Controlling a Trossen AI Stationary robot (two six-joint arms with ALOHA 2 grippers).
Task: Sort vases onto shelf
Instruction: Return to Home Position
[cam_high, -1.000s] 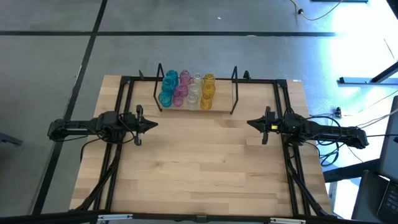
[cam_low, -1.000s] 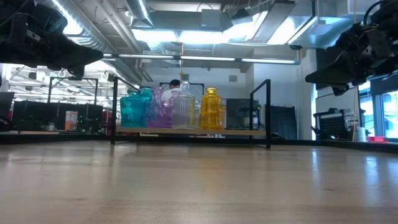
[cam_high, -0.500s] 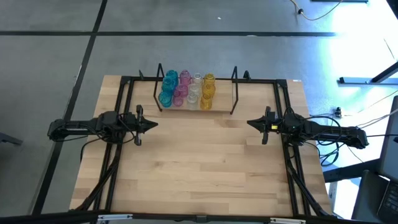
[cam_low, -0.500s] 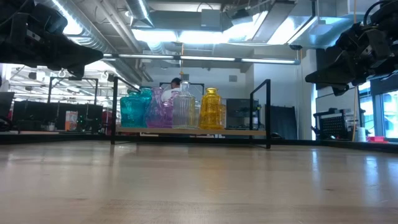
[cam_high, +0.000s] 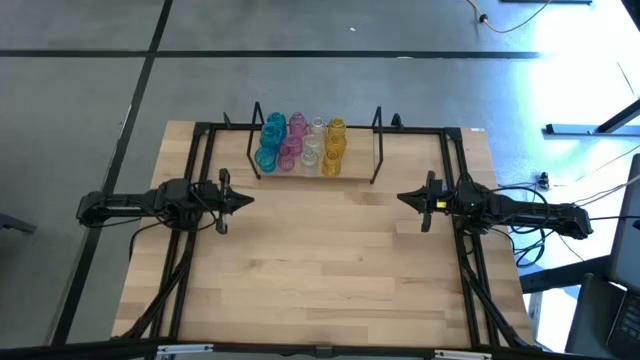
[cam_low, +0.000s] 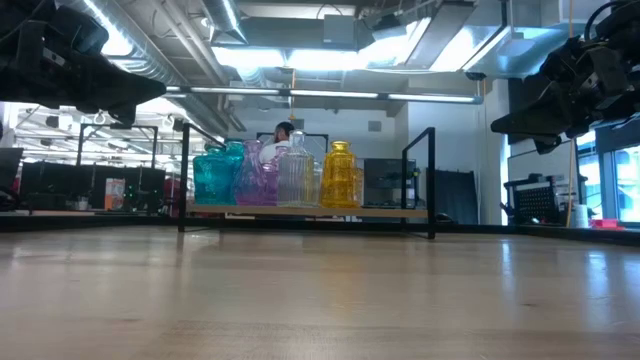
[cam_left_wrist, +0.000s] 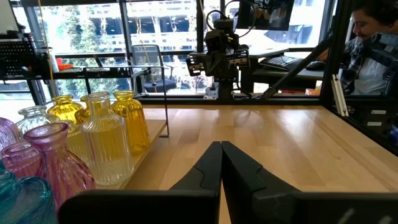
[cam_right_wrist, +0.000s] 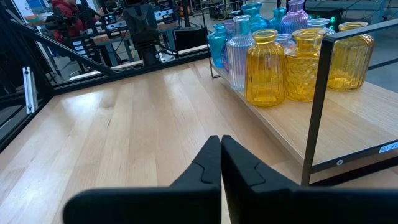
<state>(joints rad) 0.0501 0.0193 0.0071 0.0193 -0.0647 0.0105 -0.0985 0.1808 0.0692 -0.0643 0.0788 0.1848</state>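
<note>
Several small glass vases stand upright on the light-wood shelf (cam_high: 355, 165) at the table's far edge, filling about its left three quarters: teal (cam_high: 268, 155), pink (cam_high: 291, 148), clear (cam_high: 312, 150) and yellow (cam_high: 334, 140). The low view shows them in a row, teal (cam_low: 217, 175) to yellow (cam_low: 339, 175). My left gripper (cam_high: 248, 200) hovers shut at the table's left side, pointing level toward the right. My right gripper (cam_high: 402, 198) hovers shut at the right side, pointing toward the left. Both are well short of the shelf and hold nothing.
The shelf's right end (cam_right_wrist: 348, 124) is bare wood between black wire end frames (cam_high: 377, 145). A black metal frame (cam_high: 200, 150) runs along the table's edges. A person (cam_left_wrist: 373, 43) sits beyond the table; another head (cam_low: 282, 132) shows behind the shelf.
</note>
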